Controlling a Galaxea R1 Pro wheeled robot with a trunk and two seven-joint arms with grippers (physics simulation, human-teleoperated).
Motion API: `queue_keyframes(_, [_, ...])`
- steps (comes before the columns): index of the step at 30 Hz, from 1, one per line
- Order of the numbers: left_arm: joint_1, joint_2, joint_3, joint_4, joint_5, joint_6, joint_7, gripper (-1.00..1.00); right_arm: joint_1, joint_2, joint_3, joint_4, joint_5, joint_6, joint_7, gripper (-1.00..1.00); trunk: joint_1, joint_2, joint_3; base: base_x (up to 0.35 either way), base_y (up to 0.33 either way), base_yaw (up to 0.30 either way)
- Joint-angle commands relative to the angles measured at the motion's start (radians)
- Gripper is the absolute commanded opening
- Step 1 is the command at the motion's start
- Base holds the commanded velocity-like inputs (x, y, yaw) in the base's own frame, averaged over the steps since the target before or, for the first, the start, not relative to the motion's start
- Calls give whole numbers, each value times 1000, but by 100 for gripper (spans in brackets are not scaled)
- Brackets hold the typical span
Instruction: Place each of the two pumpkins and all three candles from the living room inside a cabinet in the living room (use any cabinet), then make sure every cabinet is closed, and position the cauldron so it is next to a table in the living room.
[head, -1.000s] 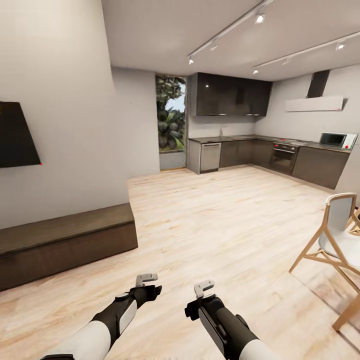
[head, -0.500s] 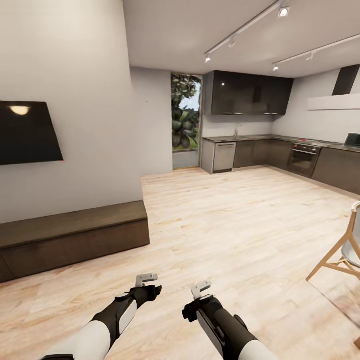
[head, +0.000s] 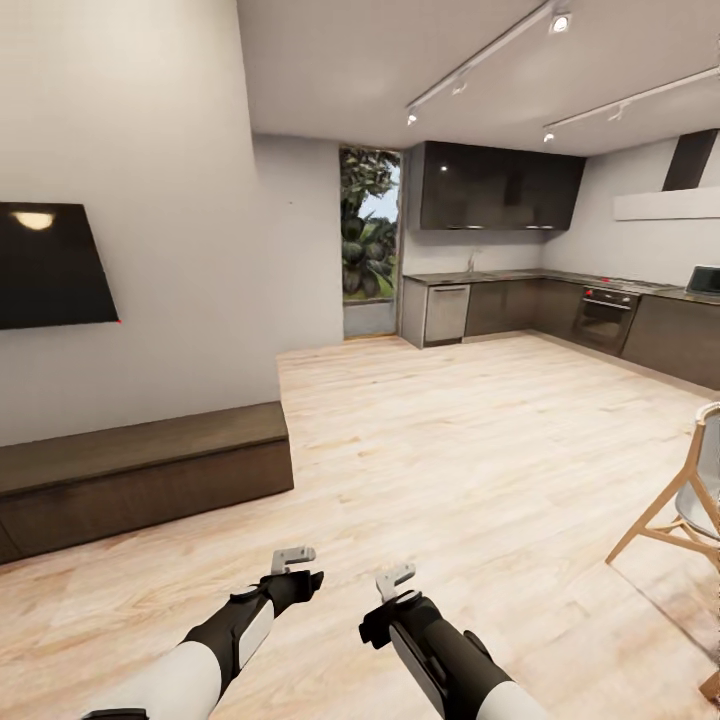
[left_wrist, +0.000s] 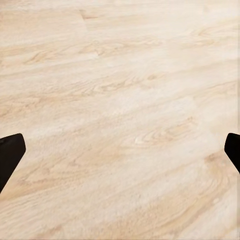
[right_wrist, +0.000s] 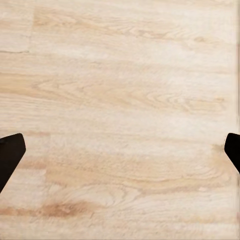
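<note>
The long, low dark brown cabinet (head: 140, 470) stands against the white wall at the left, under the black TV (head: 45, 265); its fronts sit flush. My left gripper (head: 293, 558) and right gripper (head: 397, 577) hang low over the light wood floor, well short of the cabinet's near end. Both are open and hold nothing. In each wrist view the black fingertips (left_wrist: 10, 155) (right_wrist: 10, 152) stand wide apart with bare planks between them. The pumpkins, candles, cauldron and table are out of view.
A wood-legged white chair (head: 685, 505) stands at the right edge. Grey kitchen units (head: 560, 315) line the far wall beside a glass door (head: 368, 245). Open plank floor (head: 450, 450) stretches between me and the kitchen.
The camera has swung left, so the cabinet, TV and kitchen sit further right in the picture than a second ago. The right gripper has drifted slightly toward the left one.
</note>
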Motion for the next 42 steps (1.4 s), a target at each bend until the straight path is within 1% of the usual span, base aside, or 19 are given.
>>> queue_keyframes(1, [0, -1, 7, -2, 6, 8, -5, 100, -1, 0, 3, -1, -11, 3, -9, 100, 0, -1, -1, 129, -221, 11])
queue_keyframes(4, [0, -1, 7, -2, 6, 8, -5, 100, -1, 0, 3, -1, -11, 3, -9, 100, 0, -1, -1, 161, -211, 76])
queue_keyframes(10, [0, -1, 7, -2, 7, 8, -5, 100, -1, 0, 3, -1, -11, 3, -9, 100, 0, -1, -1, 252, -124, 224])
queue_keyframes(29, [0, -1, 7, -2, 8, 8, -5, 100, -1, 0, 3, -1, -11, 3, -9, 100, 0, -1, -1, 327, -7, 287])
queue_keyframes(42, [0, -1, 7, -2, 6, 8, -5, 100, -1, 0, 3, -1, -11, 3, -9, 100, 0, -1, -1, 315, -76, 290])
